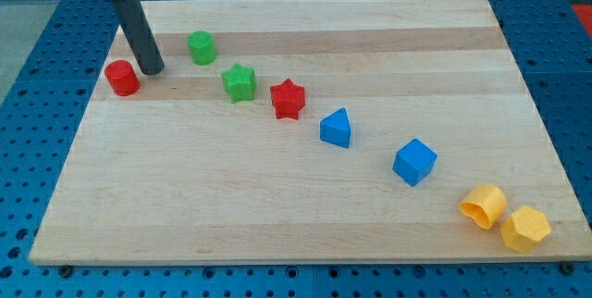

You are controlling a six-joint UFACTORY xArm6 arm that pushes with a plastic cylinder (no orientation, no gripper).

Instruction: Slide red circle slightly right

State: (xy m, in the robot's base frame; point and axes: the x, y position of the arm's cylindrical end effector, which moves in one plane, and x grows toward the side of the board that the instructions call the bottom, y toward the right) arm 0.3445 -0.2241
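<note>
The red circle is a short red cylinder near the left edge of the wooden board, toward the view's top. My tip stands just to its right and slightly above, a small gap apart from it. The dark rod rises from the tip up to the view's top left.
A green circle lies right of the tip. A green star, red star, blue triangle and blue cube run diagonally down to the right. Two yellow blocks sit at the bottom right corner.
</note>
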